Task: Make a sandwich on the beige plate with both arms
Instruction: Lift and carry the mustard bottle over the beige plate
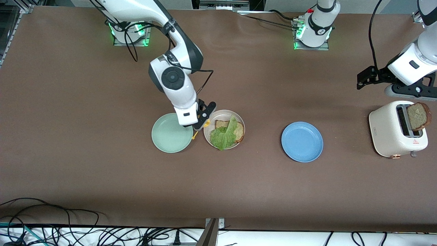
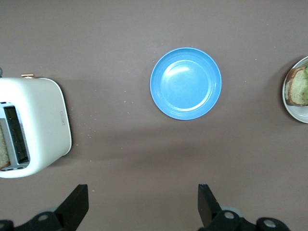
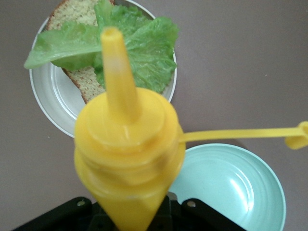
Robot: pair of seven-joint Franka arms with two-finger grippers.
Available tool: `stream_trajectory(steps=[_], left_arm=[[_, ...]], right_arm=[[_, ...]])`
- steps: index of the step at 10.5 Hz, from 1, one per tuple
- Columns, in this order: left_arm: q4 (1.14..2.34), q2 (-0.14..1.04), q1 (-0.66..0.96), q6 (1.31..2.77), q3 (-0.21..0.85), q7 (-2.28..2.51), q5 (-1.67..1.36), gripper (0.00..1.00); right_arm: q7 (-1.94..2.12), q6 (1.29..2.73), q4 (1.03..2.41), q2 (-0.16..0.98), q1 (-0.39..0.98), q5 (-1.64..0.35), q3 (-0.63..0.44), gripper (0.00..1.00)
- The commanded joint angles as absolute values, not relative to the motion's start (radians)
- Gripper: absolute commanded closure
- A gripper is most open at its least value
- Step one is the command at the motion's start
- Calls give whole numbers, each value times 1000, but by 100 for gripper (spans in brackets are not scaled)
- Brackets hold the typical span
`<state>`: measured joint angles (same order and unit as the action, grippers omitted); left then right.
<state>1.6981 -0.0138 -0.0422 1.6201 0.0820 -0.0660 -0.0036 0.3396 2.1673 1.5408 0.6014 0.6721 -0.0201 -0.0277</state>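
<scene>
The beige plate (image 1: 222, 113) holds one toast slice (image 1: 240, 131) with a green lettuce leaf (image 1: 223, 135) lying on top. My right gripper (image 1: 202, 120) is shut on a yellow squeeze bottle (image 3: 127, 144). It hangs over the gap between the beige plate (image 3: 48, 96) and the mint-green plate, with the nozzle pointing at the lettuce (image 3: 139, 43). The bottle's cap (image 3: 296, 134) dangles on its tether. A second toast slice (image 1: 418, 116) sticks up out of the toaster. My left gripper (image 1: 370, 77) waits open and empty (image 2: 143, 202) above the table beside the toaster.
A mint-green plate (image 1: 170, 135) lies beside the beige plate, toward the right arm's end. A blue plate (image 1: 302, 141) sits between the beige plate and the white toaster (image 1: 385, 131). Cables run along the table edge nearest the front camera.
</scene>
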Motion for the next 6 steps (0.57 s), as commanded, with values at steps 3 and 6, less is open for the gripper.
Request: stream_trajectory(steps=[3,6], left_arm=[[1687,-11,-55,1603,84,-80,-31,0],[1689,-11,-57,1603,84,-80,-31,0]], right_arm=[[293,2009,1332,733,727,15,-52,100],[296,1902,1239,792,759,43,-72,100]])
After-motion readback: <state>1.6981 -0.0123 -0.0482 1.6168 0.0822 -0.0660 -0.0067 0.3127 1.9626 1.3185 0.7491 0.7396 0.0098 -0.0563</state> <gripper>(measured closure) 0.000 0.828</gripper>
